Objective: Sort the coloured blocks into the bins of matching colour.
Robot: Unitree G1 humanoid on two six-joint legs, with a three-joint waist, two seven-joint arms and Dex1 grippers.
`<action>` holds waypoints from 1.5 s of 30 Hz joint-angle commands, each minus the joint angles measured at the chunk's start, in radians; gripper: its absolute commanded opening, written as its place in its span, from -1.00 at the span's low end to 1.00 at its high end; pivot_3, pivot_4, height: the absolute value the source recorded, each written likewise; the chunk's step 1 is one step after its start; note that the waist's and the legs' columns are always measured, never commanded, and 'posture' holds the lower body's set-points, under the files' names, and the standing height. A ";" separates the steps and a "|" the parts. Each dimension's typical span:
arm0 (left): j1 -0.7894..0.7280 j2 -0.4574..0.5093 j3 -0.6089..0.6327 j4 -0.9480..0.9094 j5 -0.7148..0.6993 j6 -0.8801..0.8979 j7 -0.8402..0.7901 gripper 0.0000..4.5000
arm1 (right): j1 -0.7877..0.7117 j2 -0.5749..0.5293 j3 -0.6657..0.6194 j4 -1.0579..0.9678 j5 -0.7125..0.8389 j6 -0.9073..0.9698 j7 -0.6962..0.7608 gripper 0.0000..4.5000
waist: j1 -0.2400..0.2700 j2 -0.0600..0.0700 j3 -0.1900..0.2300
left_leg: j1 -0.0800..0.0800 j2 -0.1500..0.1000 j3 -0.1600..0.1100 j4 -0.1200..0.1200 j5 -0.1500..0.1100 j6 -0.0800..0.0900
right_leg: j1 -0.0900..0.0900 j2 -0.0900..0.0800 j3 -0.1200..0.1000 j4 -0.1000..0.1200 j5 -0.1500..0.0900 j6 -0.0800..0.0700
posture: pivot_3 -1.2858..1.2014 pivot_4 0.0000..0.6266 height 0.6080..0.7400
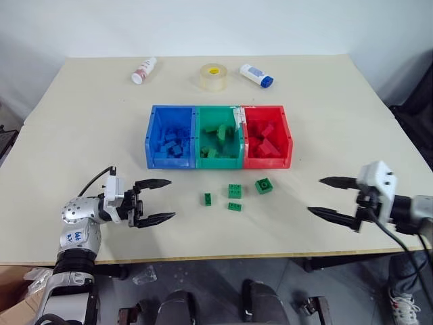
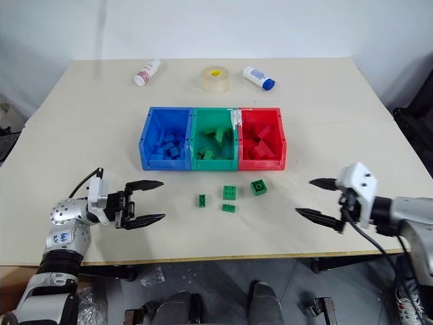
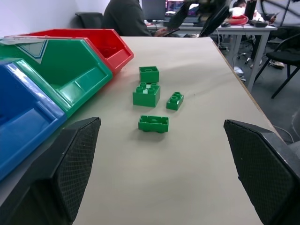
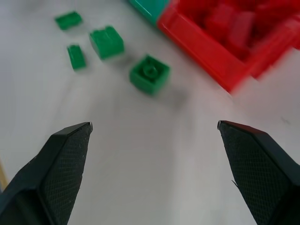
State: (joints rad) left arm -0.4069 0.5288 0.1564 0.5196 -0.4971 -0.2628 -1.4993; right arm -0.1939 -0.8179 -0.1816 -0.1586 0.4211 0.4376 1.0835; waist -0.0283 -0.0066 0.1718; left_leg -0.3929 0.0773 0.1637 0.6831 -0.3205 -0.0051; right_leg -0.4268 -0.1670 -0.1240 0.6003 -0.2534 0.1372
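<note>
Four green blocks are scattered on the counter just before the bins, between the left gripper and right gripper, both spread wide, nothing held.

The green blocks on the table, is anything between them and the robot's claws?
No. Four green blocks lie on bare table before the green bin, with the open left gripper and open right gripper at either side.
</note>
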 commanded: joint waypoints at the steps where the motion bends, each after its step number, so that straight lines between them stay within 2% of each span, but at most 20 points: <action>1: 0.036 0.006 0.011 -0.064 -0.015 -0.001 -0.005 1.00 | -0.073 0.067 0.087 0.087 -0.048 -0.048 -0.034 0.99 | 0.000 0.000 0.000 | 0.000 0.000 0.000 0.000 0.000 0.000 | 0.000 0.000 0.000 0.000 0.000 0.000 | 0.03 -0.52 1.00; 6: 0.097 0.013 0.026 -0.138 -0.027 0.015 0.019 1.00 | -0.167 0.159 0.167 0.218 -0.093 -0.104 -0.050 0.99 | 0.001 0.000 0.000 | -0.001 0.000 0.000 0.000 0.000 0.000 | 0.000 0.000 0.000 0.000 0.000 0.000 | 0.03 -0.52 1.00; 14: 0.142 0.017 0.040 -0.192 -0.029 0.034 0.044 1.00 | -0.246 0.246 0.215 0.363 -0.136 -0.173 -0.067 0.99 | -0.002 0.000 0.000 | 0.000 0.000 0.000 0.000 0.000 0.000 | 0.000 0.000 0.000 0.001 0.000 0.000 | 0.03 -0.52 1.00; 17: 0.145 0.017 0.040 -0.196 -0.029 0.037 0.048 1.00 | -0.259 0.270 0.223 0.390 -0.148 -0.191 -0.077 0.71 | -0.001 0.000 0.000 | 0.000 0.000 0.000 0.000 0.000 0.000 | 0.000 0.000 0.000 0.001 0.000 0.000 | 0.03 -0.52 1.00; 19: 0.144 0.014 0.039 -0.195 -0.027 0.037 0.050 1.00 | -0.266 0.287 0.223 0.395 -0.153 -0.199 -0.085 0.46 | -0.001 0.000 0.000 | 0.000 0.000 0.000 0.000 0.000 0.000 | 0.000 0.000 0.000 0.001 0.000 0.000 | 0.03 -0.52 1.00; 21: 0.142 0.012 0.037 -0.194 -0.027 0.036 0.052 1.00 | -0.263 0.293 0.220 0.381 -0.152 -0.198 -0.088 0.13 | -0.001 0.000 0.000 | 0.000 0.000 0.000 0.000 0.000 0.000 | 0.000 0.000 0.000 0.001 0.000 0.000 | 0.03 -0.52 1.00; 23: 0.141 0.010 0.037 -0.192 -0.026 0.035 0.052 1.00 | -0.255 0.290 0.215 0.346 -0.146 -0.190 -0.089 -0.07 | -0.001 0.000 0.000 | 0.000 0.000 0.000 0.000 0.000 0.000 | 0.000 0.000 0.000 0.001 0.000 0.000 | 0.03 -0.52 1.00; 28: 0.138 0.009 0.037 -0.185 -0.026 0.033 0.054 1.00 | -0.252 0.265 0.199 0.222 -0.124 -0.147 -0.092 -0.07 | -0.001 0.000 0.000 | 0.000 0.000 0.000 0.000 0.000 0.000 | -0.001 0.000 0.000 0.001 0.000 0.000 | 0.03 -0.52 1.00; 32: 0.132 0.004 0.034 -0.173 -0.023 0.030 0.053 1.00 | -0.381 0.295 0.200 0.183 -0.107 -0.102 -0.122 -0.07 | -0.004 0.000 0.000 | 0.000 0.000 0.001 0.000 0.000 0.000 | -0.001 0.000 0.000 0.001 0.000 0.000 | 0.03 -0.52 1.00; 35: 0.115 -0.001 0.029 -0.155 -0.018 0.025 0.051 1.00 | -0.518 0.349 0.238 0.287 -0.142 -0.141 -0.139 -0.07 | -0.008 0.000 0.000 | 0.001 0.002 0.001 0.000 0.000 -0.001 | -0.002 0.001 0.000 0.003 -0.001 -0.001 | 0.03 -0.52 1.00; 40: 0.085 -0.015 0.021 -0.130 -0.009 0.012 0.049 1.00 | -0.762 0.499 0.285 0.638 -0.249 -0.300 -0.225 -0.07 | -0.022 0.000 0.000 | 0.000 0.002 0.002 -0.001 0.000 -0.001 | -0.002 0.002 0.000 0.004 -0.001 -0.002 | 0.03 -0.52 1.00; 41: 0.081 -0.018 0.019 -0.128 -0.009 0.011 0.049 1.00 | -0.799 0.523 0.287 0.707 -0.265 -0.326 -0.246 0.25 | -0.025 0.000 0.000 | 0.000 0.002 0.002 -0.001 0.000 -0.002 | -0.002 0.002 0.000 0.004 -0.001 -0.002 | 0.03 -0.52 1.00; 45: 0.079 -0.024 0.018 -0.129 -0.009 0.004 0.051 1.00 | -0.857 0.561 0.291 0.842 -0.301 -0.407 -0.256 0.83 | -0.025 0.000 0.000 | -0.001 0.002 0.002 -0.001 0.000 -0.002 | -0.002 0.002 -0.001 0.003 -0.001 -0.002 | 0.03 -0.52 1.00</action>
State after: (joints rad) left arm -0.3234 0.5071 0.1746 0.4055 -0.5016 -0.2441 -1.4499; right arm -1.0310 -0.2557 0.1161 0.6702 0.1316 0.0742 0.8320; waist -0.0536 -0.0063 0.1719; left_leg -0.3935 0.0794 0.1656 0.6823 -0.3207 -0.0066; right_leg -0.4287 -0.1646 -0.1252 0.6030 -0.2542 0.1357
